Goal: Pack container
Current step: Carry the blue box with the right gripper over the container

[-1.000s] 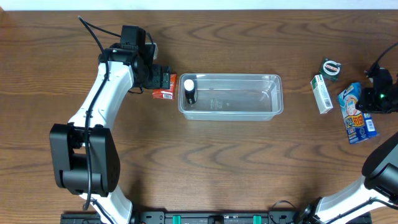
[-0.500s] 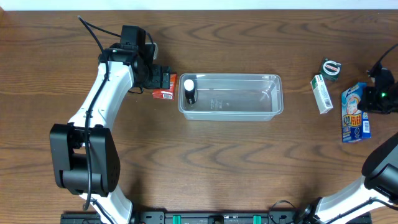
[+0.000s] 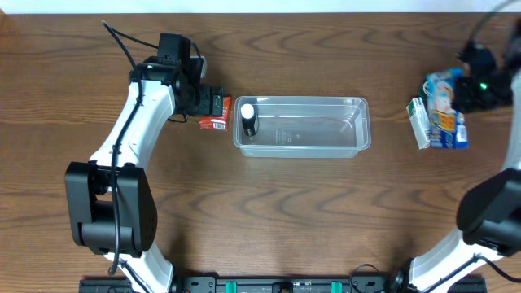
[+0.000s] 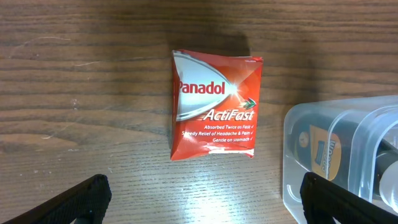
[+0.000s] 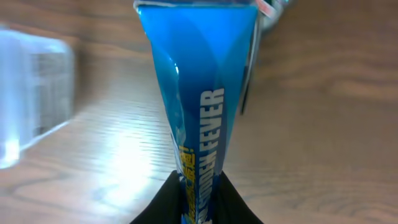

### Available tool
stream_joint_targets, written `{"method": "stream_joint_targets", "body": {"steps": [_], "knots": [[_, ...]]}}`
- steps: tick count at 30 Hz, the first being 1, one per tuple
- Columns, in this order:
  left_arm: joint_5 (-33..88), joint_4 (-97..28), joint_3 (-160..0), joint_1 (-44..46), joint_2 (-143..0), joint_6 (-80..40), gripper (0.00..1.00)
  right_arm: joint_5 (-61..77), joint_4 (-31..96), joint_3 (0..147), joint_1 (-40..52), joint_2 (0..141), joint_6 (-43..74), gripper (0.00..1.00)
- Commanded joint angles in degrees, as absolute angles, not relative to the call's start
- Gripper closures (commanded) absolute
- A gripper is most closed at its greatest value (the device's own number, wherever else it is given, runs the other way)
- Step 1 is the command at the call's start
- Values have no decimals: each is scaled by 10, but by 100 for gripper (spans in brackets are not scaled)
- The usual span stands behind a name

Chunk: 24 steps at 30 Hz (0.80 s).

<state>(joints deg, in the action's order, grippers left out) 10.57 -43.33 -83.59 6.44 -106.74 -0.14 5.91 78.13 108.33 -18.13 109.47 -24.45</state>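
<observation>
The left gripper (image 4: 202,193) hangs with its fingers spread wide and touches nothing. The red Panadol box (image 4: 214,106) lies flat on the table (image 3: 326,212), just ahead of the gap between the fingertips. In the wrist view the container (image 3: 317,130) stands close by, off the right-hand finger. A small dark bottle (image 3: 247,118) with a white cap stands in the end nearest this gripper.

The right gripper (image 5: 198,196) is pinched tight on one long side of a blue packet (image 5: 199,93), which juts out ahead of the fingers. A green-and-white box (image 3: 419,124) lies just past the packet, and the container is well beyond that.
</observation>
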Motion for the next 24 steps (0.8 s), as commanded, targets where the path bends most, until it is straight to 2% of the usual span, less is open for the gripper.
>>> {"method": "stream_joint_targets", "body": {"steps": [1, 11, 14, 24], "knots": [[109, -436, -835, 63, -1073, 2, 2, 49, 801, 1141, -125, 1090, -238, 87], [109, -440, -835, 63, -1073, 2, 2, 47, 860, 1281, 19, 1090, -240, 86], [109, -440, -835, 63, -1073, 2, 2, 47, 869, 1284, 66, 1090, -270, 82], [109, -440, -835, 63, -1073, 2, 2, 47, 877, 1272, 196, 1090, -375, 85]]}}
